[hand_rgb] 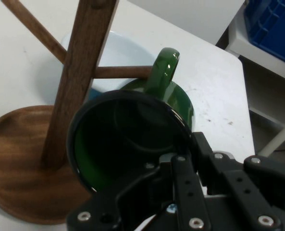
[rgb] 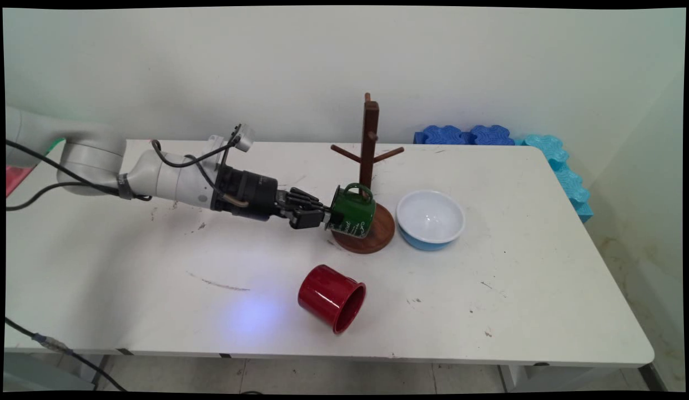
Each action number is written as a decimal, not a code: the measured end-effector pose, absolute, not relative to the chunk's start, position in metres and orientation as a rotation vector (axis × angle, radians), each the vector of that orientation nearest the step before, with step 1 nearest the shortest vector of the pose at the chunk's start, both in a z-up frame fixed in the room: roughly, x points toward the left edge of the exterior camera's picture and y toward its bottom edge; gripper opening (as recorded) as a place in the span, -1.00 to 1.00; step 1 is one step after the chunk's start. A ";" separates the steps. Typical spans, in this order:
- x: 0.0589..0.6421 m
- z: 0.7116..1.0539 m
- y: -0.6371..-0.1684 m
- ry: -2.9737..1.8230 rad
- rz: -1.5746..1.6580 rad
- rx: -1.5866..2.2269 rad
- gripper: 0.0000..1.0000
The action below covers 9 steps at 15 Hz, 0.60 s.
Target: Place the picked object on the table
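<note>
Near the middle of the tabletop (rgb: 155, 266), the black gripper (rgb: 321, 218) has its fingers (hand_rgb: 185, 192) clamped on the rim of a dark green mug (rgb: 352, 211), one finger inside the mouth and one outside. The mug is carried on its side, its open mouth facing back toward the hand and its handle (hand_rgb: 160, 72) pointing up. It hangs over the round base of the wooden mug tree (rgb: 368, 166), just beside the upright post. In the hand view the handle sits right at the tip of one of the tree's pegs (hand_rgb: 123, 72); whether the peg has entered the loop cannot be told. The mug is not hanging free on any peg, and the grip is not released.

Just right of the tree's base stands a bowl (rgb: 431, 218), white inside and blue outside, upright. Toward the near edge, well apart from the gripper, a red cup (rgb: 331, 297) lies on its side with its mouth turned to the near right.

Counted: one green mug, one red cup, one bowl, one mug tree. Blue foam blocks (rgb: 466, 135) line the far right corner.
</note>
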<state>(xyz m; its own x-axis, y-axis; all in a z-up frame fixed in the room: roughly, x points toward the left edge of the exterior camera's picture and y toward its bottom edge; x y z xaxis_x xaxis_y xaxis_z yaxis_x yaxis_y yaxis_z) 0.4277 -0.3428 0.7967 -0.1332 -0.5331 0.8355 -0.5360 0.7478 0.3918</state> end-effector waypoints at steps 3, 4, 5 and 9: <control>0.429 0.803 -0.339 -1.778 0.000 0.831 -1.00; 0.430 0.805 -0.338 -1.778 -0.001 0.829 -1.00; 0.430 0.807 -0.336 -1.779 -0.003 0.826 -1.00; 0.433 0.814 -0.329 -1.786 -0.009 0.815 -1.00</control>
